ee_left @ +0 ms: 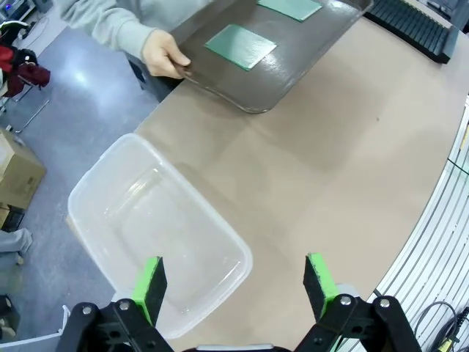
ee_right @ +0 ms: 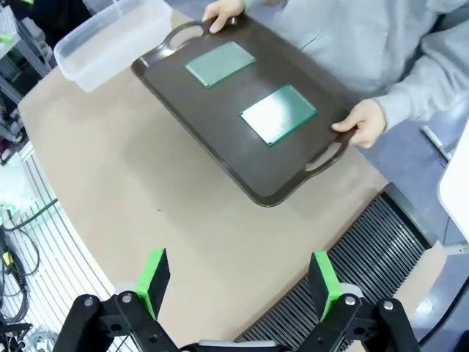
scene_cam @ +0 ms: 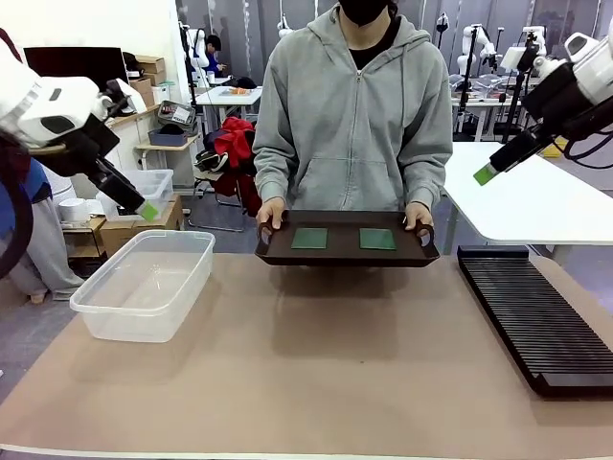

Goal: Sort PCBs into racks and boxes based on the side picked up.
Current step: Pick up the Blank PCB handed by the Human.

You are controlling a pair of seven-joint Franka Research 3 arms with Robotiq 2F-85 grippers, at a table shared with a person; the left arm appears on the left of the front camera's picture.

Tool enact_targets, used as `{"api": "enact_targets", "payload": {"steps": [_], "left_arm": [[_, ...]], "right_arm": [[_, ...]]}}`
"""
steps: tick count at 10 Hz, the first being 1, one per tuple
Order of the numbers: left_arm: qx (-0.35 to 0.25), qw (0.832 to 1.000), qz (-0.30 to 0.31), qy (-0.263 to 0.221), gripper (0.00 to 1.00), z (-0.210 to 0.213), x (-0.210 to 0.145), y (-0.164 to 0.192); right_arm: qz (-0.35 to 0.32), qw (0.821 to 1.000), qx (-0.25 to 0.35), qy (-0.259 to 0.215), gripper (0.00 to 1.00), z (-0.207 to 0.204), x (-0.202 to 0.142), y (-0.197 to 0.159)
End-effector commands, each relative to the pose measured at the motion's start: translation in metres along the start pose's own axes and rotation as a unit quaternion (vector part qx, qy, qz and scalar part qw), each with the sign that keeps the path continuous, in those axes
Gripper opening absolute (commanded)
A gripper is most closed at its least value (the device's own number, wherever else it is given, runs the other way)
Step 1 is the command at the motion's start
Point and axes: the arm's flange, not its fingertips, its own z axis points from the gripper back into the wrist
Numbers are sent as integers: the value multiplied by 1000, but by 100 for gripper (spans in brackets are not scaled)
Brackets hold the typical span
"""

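Two green PCBs lie flat on a dark brown tray that a person holds by both handles at the table's far edge. The clear box sits at the left, the black slotted rack at the right. My left gripper hangs open high above the box with nothing between its fingers. My right gripper is open too, raised above the table between the rack and the tray. Both PCBs show in the right wrist view.
Bare brown tabletop spreads between box and rack. The person's hands grip the tray handles. A white table stands behind at the right; boxes and other desks stand behind at the left.
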Motion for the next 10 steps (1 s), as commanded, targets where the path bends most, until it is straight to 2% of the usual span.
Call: {"api": "enact_targets", "payload": {"steps": [1, 2, 7, 9, 10], "left_arm": [[18, 999, 38, 4, 100, -1, -8, 10], [0, 1000, 0, 0, 100, 0, 0, 0], [0, 1000, 0, 0, 100, 0, 0, 0], [-2, 1000, 7, -2, 100, 12, 4, 5], [-22, 999, 27, -7, 100, 19, 4, 15]], "right_arm": [[-39, 998, -44, 0, 100, -7, 4, -9], [0, 1000, 0, 0, 100, 0, 0, 0], [-5, 1000, -11, 2, 100, 1, 2, -1], [-38, 999, 7, 3, 100, 25, 0, -2], [-39, 999, 12, -4, 100, 37, -3, -9]]}}
